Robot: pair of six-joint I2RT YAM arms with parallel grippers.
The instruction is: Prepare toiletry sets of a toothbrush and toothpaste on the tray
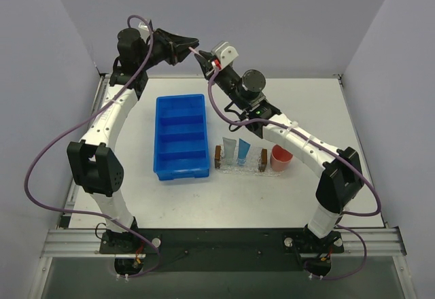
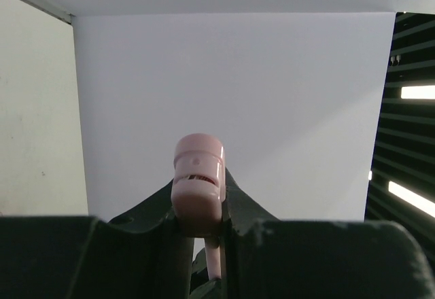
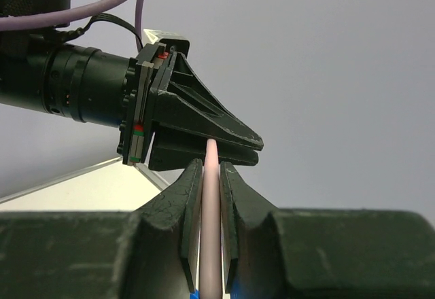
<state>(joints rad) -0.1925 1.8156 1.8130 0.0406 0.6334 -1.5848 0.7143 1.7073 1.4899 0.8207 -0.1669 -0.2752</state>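
Both your arms meet raised at the far side, grippers tip to tip.
Your left arm (image 1: 112, 115) rises from its near-left base, bends at the elbow and reaches far and rightward, its left gripper (image 1: 190, 45) pointing right. Your right arm (image 1: 299, 139) stretches from the near-right base far and leftward, its right gripper (image 1: 211, 66) facing the other. Both pairs of fingers are closed on one toothbrush (image 1: 201, 56), just beside each other.
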